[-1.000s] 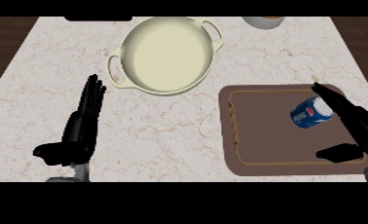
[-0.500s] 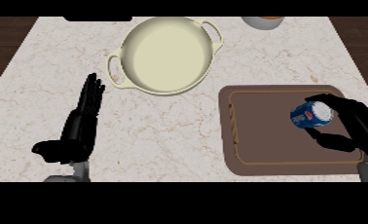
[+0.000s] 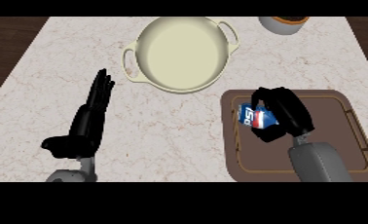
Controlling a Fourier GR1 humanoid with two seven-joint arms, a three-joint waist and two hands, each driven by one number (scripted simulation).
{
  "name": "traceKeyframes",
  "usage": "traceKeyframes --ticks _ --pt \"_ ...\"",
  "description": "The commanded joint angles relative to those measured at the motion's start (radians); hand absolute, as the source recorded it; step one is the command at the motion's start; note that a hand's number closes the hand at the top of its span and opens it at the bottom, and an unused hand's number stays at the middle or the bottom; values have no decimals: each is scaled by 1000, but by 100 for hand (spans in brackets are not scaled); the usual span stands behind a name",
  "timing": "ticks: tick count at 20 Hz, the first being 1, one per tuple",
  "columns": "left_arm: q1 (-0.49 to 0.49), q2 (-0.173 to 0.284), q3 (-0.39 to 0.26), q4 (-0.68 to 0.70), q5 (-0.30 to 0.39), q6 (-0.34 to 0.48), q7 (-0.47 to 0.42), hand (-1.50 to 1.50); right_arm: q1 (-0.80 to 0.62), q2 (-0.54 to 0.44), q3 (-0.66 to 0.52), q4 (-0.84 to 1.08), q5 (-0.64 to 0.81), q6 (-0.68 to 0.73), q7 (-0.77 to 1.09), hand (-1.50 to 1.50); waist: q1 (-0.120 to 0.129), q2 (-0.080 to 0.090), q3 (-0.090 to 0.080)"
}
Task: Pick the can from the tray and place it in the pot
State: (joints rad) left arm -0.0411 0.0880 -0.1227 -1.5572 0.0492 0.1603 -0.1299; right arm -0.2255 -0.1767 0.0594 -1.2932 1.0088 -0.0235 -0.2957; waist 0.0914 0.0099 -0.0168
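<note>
Lying within the curl of the right robot hand (image 3: pixel 286 113), the can (image 3: pixel 259 117) is seen over the left part of the brown tray (image 3: pixel 338 102), tilted rather than upright. White lettering is carried on its blue and red label, but no word can be read with certainty. The fingers and thumb of the right robot hand are wrapped round the can from its right side, and the grey forearm is brought in from the lower edge of the view. Whether the can is touching the tray cannot be told. The cream pot (image 3: pixel 179 53), with a handle at either side, is set on the marbled desk (image 3: pixel 173 130) up and to the left of the tray, well apart from the can. The left robot hand (image 3: pixel 87 121) is kept open at the left, fingers straight, holding nothing. A small plant pot (image 3: pixel 283 24) is seen at the top right.
</note>
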Motion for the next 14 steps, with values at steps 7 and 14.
traceKeyframes --ticks 7,14 --pt "-75 -23 -74 10 -16 -40 26 0 -284 174 307 75 137 51 459 150 137 13 13" --pt "-83 -37 -95 48 -25 -46 29 0 -514 176 445 47 105 -80 774 150 148 4 14"
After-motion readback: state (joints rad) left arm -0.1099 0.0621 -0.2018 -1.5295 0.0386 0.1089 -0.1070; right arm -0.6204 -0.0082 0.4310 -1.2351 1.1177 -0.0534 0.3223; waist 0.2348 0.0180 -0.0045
